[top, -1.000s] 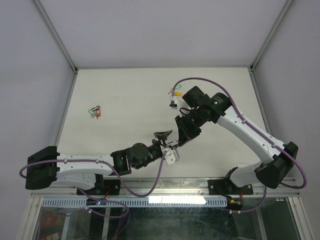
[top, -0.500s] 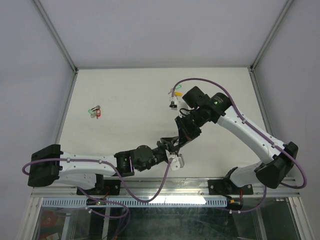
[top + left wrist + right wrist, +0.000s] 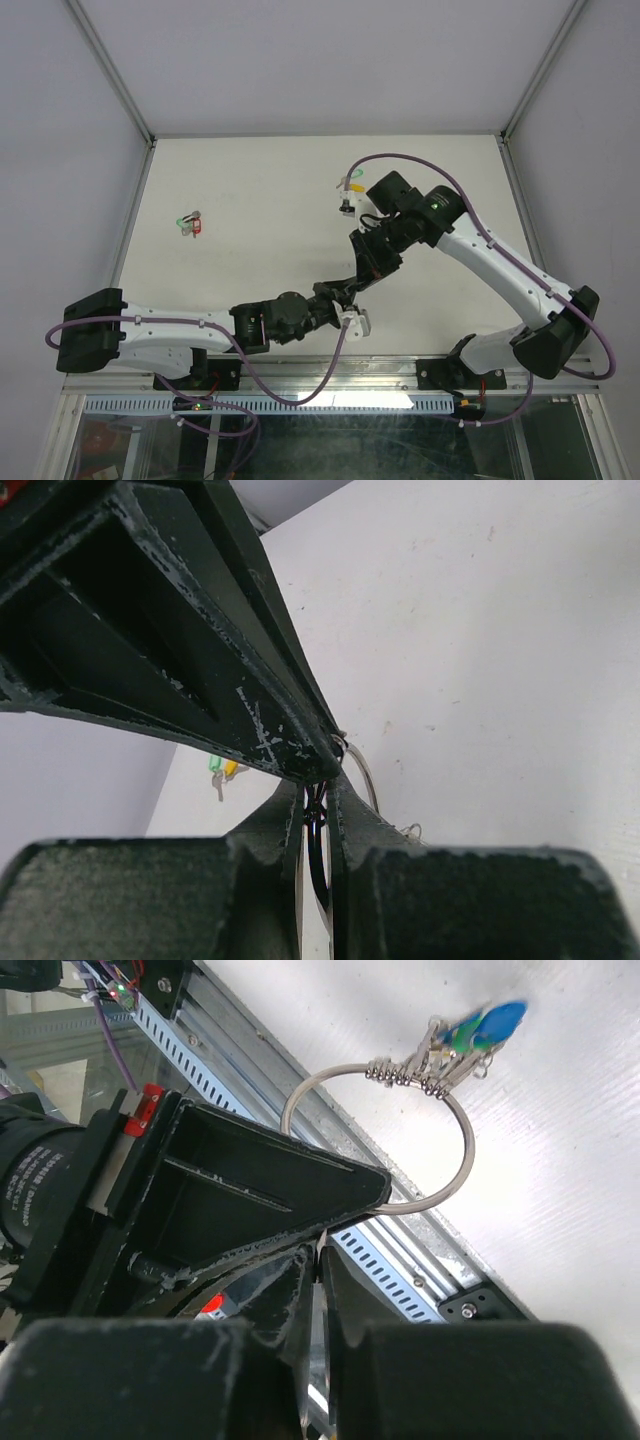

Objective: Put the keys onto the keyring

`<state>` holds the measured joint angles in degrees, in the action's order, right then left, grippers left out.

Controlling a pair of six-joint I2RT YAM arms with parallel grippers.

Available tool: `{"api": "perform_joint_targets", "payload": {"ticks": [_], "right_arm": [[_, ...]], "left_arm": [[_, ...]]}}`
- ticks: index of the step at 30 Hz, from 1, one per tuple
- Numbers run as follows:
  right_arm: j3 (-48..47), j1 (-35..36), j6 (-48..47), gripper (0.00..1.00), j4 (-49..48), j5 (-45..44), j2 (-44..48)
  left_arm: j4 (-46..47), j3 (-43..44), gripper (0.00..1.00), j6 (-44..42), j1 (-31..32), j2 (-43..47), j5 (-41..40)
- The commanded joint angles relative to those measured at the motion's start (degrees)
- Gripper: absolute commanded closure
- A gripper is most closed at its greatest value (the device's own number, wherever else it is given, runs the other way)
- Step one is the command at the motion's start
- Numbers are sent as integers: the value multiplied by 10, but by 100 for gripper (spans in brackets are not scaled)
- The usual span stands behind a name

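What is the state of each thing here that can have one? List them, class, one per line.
left gripper: shut on the keyring
right gripper: shut, apparently on the keyring too
keyring: held between both grippers, blue tags threaded on it
yellow and green keys: lying on the table, not on the ring
red and green keys: lying on the table, far from both grippers
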<state>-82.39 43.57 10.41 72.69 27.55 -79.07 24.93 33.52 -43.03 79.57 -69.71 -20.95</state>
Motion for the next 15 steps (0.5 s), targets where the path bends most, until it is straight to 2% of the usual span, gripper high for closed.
{"api": "perform_joint_targets", "payload": {"ticks": [1, 4, 9, 12, 15], "right_arm": [[-19, 1, 19, 84, -59, -3, 62], [-15, 0, 30, 68, -90, -67, 93], [32, 0, 74, 51, -185, -151, 164], [77, 0, 107, 45, -254, -178, 208], [109, 0, 130, 43, -308, -210, 243]], "left_arm": [[36, 18, 100, 34, 5, 29, -34], [55, 8, 100, 75, 5, 47, -51], [59, 6, 100, 156, 4, 71, -75], [38, 19, 100, 203, 4, 74, -92], [6, 38, 100, 248, 5, 71, -113]]}}
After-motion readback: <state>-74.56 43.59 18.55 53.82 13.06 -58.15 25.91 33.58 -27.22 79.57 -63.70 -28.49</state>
